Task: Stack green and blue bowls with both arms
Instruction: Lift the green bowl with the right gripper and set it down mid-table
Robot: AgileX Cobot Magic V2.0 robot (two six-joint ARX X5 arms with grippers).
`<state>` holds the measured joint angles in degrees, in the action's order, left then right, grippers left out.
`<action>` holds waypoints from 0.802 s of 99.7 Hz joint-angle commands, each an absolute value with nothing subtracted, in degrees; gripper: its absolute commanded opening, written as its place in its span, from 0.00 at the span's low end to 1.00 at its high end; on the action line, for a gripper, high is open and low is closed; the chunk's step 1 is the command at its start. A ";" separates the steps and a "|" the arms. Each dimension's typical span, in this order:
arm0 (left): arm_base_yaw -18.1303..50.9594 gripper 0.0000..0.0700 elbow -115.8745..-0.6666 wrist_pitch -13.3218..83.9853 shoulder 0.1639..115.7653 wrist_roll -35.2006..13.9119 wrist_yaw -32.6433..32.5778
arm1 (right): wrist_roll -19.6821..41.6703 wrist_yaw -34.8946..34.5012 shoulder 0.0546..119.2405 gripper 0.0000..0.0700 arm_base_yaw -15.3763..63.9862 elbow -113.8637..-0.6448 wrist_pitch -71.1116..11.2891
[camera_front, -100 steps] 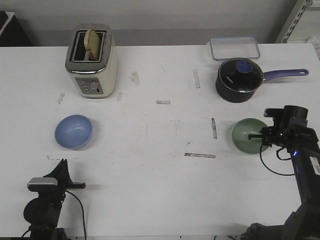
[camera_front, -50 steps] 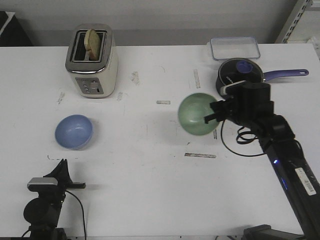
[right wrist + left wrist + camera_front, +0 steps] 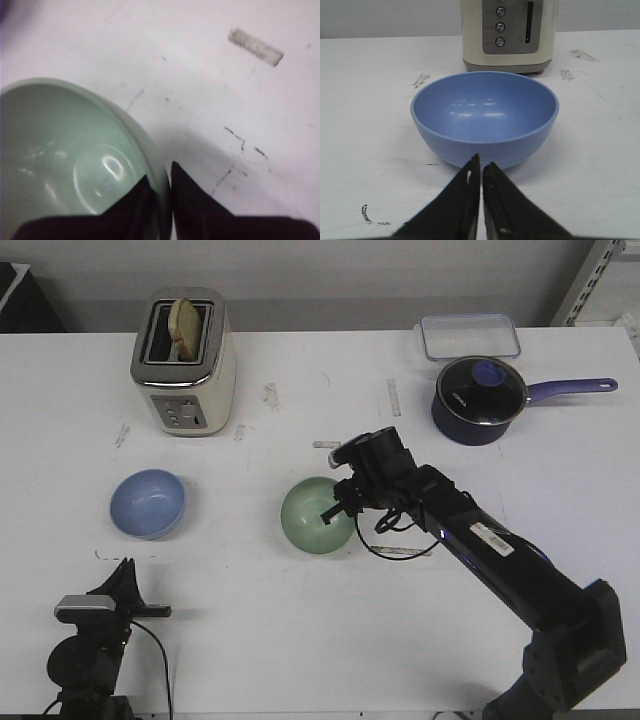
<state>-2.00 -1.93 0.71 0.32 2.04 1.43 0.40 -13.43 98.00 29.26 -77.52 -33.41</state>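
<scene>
The pale green bowl (image 3: 315,515) hangs over the middle of the table, its rim pinched by my right gripper (image 3: 338,508). In the right wrist view the green bowl (image 3: 65,165) has one finger inside its wall and one outside, with my right gripper (image 3: 160,175) shut on the rim. The blue bowl (image 3: 147,503) sits on the table at the left. In the left wrist view the blue bowl (image 3: 484,117) stands just beyond my left gripper (image 3: 481,167), which is shut and empty, low at the table's near left.
A cream toaster (image 3: 184,362) with bread in it stands at the back left, also behind the blue bowl in the left wrist view (image 3: 509,32). A dark saucepan (image 3: 480,398) with a purple handle and a clear lidded box (image 3: 470,336) stand at the back right.
My right arm has carried the green bowl from the table's right side leftward to the middle, toward the blue bowl. The left arm and blue bowl have not moved.
</scene>
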 commanded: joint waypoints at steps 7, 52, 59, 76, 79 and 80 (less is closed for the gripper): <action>-2.02 0.00 -0.78 0.08 0.30 1.87 1.48 | 0.19 -13.45 101.69 0.01 29.71 -78.30 -31.99; -2.02 0.00 -0.78 0.08 0.30 1.89 1.48 | 0.21 -13.98 103.20 0.25 29.71 -78.32 -31.75; -2.02 0.00 -0.78 0.08 0.30 1.89 1.48 | 0.21 -14.15 103.07 0.51 29.71 -78.37 -31.75; -2.02 0.00 -0.78 0.08 0.30 1.89 1.48 | 0.19 -14.13 101.56 0.74 29.54 -79.13 -31.75; -2.02 0.00 -0.78 0.05 0.30 1.89 1.48 | 0.19 -14.13 100.97 0.74 29.43 -79.61 -31.77; -2.02 0.00 -0.78 0.08 0.30 1.89 1.48 | 0.19 -14.13 100.86 0.74 29.39 -79.70 -31.75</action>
